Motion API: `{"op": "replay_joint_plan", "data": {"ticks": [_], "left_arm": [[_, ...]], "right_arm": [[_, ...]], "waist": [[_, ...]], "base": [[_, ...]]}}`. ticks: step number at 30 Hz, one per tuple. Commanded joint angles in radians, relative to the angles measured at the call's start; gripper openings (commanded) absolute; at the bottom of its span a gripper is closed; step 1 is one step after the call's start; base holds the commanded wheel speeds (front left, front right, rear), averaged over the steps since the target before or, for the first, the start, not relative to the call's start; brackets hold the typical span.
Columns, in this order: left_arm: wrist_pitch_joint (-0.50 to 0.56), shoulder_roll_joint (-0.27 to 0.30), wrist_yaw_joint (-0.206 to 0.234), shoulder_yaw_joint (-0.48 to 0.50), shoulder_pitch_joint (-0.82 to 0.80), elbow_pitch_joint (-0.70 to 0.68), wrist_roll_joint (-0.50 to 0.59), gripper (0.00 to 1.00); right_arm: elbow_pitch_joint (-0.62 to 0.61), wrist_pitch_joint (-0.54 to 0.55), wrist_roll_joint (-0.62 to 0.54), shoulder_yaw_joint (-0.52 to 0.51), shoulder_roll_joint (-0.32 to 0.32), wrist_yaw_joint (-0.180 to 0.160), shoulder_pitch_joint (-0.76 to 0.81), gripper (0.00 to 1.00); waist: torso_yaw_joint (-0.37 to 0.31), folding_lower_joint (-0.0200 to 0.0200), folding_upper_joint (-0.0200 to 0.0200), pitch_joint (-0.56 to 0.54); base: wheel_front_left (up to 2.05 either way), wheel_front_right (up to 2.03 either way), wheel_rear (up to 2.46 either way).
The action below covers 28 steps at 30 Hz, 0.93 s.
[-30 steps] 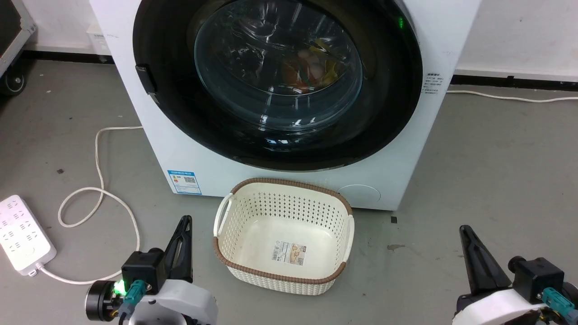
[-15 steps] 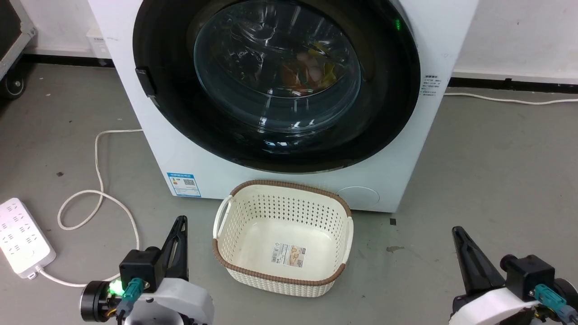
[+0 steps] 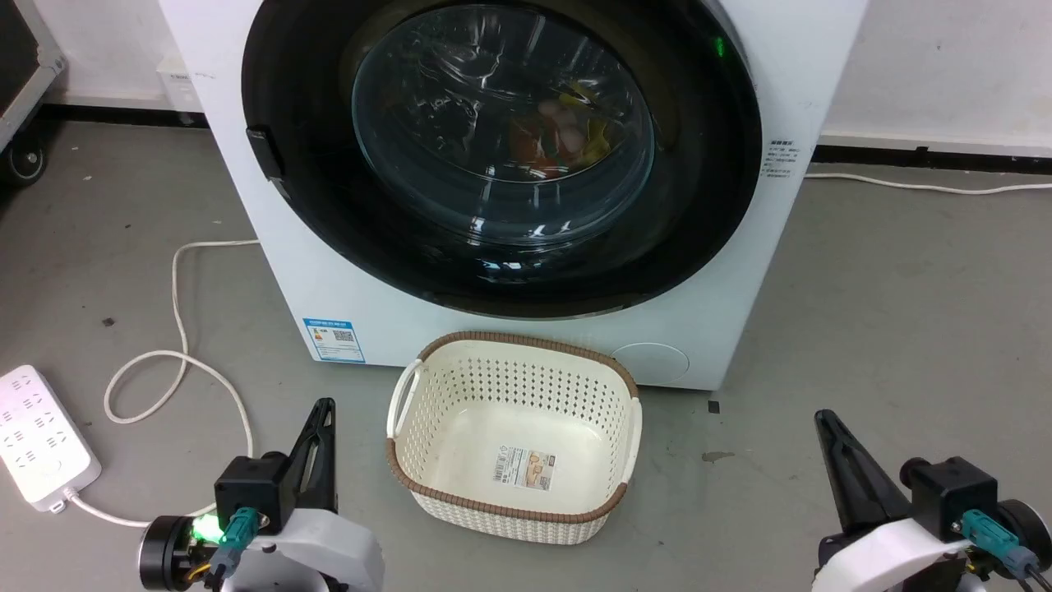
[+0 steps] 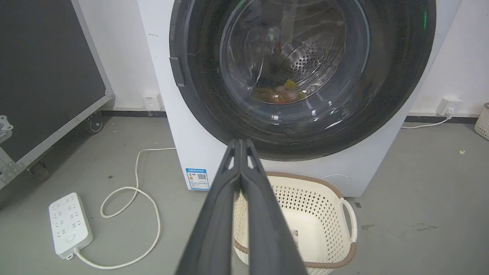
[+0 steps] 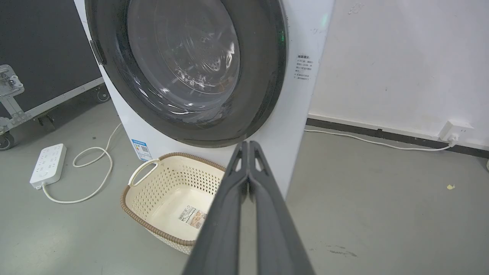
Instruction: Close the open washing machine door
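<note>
The washing machine door [image 3: 501, 148], a wide glossy black ring around a bulging clear glass bowl, lies flat against the white machine front, and coloured laundry shows through the glass. It also appears in the left wrist view [image 4: 301, 68] and the right wrist view [image 5: 183, 65]. My left gripper [image 3: 325, 404] is low at the left, shut and empty, well short of the machine; its closed tips [image 4: 240, 141] point at the door's lower rim. My right gripper [image 3: 822, 415] is low at the right, shut and empty, with its tips [image 5: 247, 143] aimed at the machine's lower right corner.
A cream perforated basket [image 3: 526, 339] with a brown rim stands empty on the floor just in front of the machine, between my arms. A white power strip [image 3: 37, 432] and its looping cable [image 3: 177, 362] lie at the left. A black wheeled case [image 4: 46, 76] stands further left.
The head view has shifted slightly. Both grippers sit a little further left in it, still shut. The door looks the same.
</note>
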Motion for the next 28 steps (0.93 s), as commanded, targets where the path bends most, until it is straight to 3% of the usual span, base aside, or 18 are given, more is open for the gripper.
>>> {"op": "replay_joint_plan", "data": {"ticks": [1, 28], "left_arm": [[0.006, 0.001, 0.009, 0.004, 0.011, -0.007, 0.011, 0.0], [0.052, 0.001, 0.019, 0.021, 0.021, -0.036, 0.042, 0.0]], "right_arm": [[-0.009, 0.007, -0.01, 0.003, 0.006, -0.001, -0.011, 0.0], [-0.021, 0.054, -0.043, 0.017, 0.008, -0.001, -0.016, 0.0]], "waist": [[0.0, 0.0, 0.0, -0.001], [-0.005, 0.0, 0.0, -0.012]], "base": [[0.0, 0.0, 0.0], [0.0, 0.0, 0.0]]}}
